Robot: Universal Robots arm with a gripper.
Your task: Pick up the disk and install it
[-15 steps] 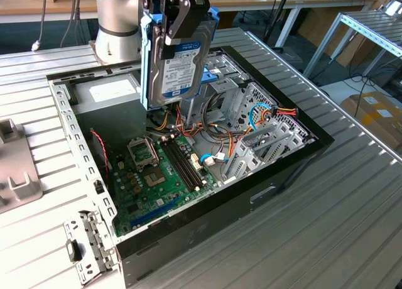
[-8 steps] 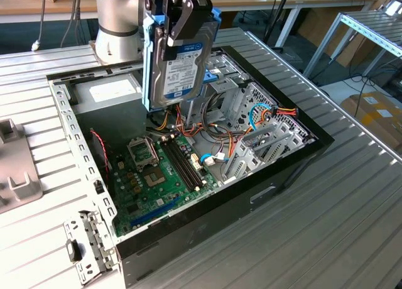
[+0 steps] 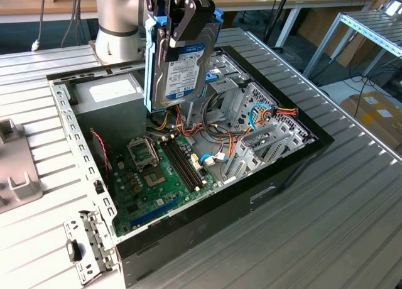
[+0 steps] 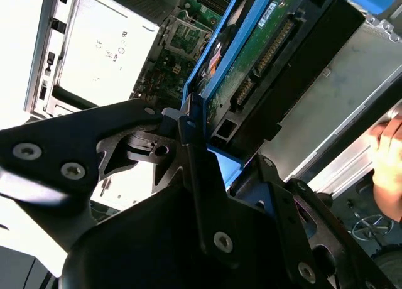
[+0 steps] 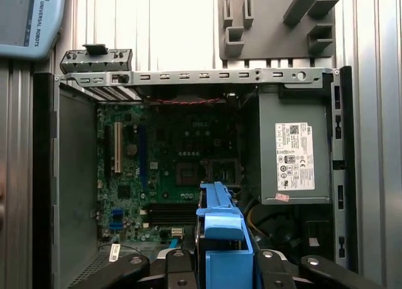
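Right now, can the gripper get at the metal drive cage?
Probably yes: the gripper holds the disk above the open case, and nothing covers the drive cage, though cables lie beside it.

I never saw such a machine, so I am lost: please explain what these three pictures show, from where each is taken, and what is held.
The grey column is a robot arm. Its black fingers are shut on the disk, a hard drive with light-blue rails, held upright above an open computer case. The case lies on a ribbed metal table. Inside it you see the green motherboard and a grey power supply box. The exterior view comes from a camera off the arm. Both wrist views come from cameras riding on the arm: the first wrist view looks past the disk into the case, the second wrist view shows the disk's circuit-board side.
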